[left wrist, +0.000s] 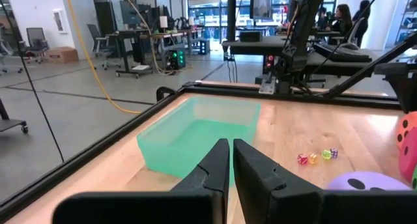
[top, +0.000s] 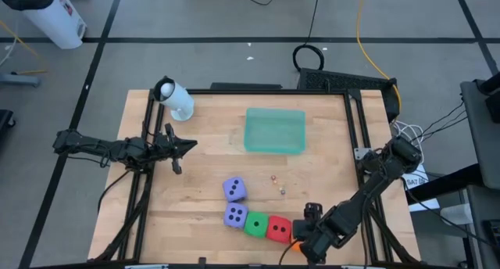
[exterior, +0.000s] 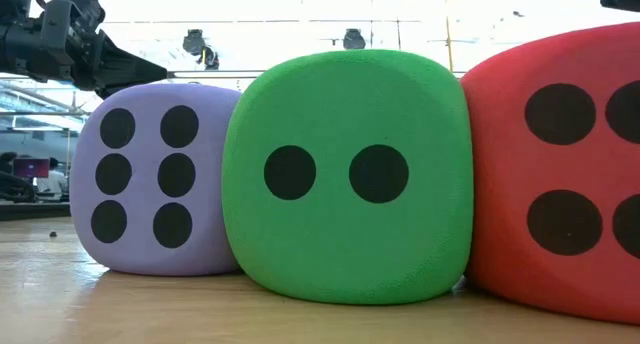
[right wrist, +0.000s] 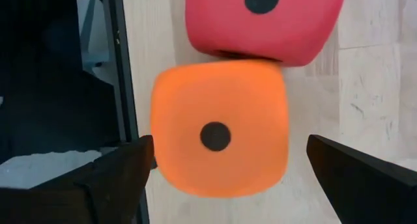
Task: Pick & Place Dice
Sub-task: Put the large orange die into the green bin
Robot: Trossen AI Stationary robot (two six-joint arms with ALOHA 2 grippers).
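Five foam dice lie near the table's near edge. One purple die (top: 234, 189) stands right behind another, and a row of purple (top: 235, 216), green (top: 255, 224), red (top: 278, 229) and orange (top: 296, 241) dice rests side by side on the wood. My right gripper (right wrist: 231, 152) is open above the orange die (right wrist: 218, 129), which shows one pip on top and lies against the red die (right wrist: 260, 22); a finger stands on either side of it. My left gripper (left wrist: 231, 165) is shut and waits by the left edge, pointing at the teal tray (left wrist: 195, 136). My right gripper comes at the orange die from above. One finger (right wrist: 124, 175) lies right beside the die's side (right wrist: 156, 152), and I cannot tell whether they touch. The other finger (right wrist: 352, 168) stands clear of the die, which rests on the table.
The teal tray (top: 275, 130) sits at the table's far middle. Tiny specks (top: 277, 183) lie between tray and dice. A white cylinder (top: 176, 99) stands at the far left corner. A black frame rail (right wrist: 120, 68) runs right by the orange die.
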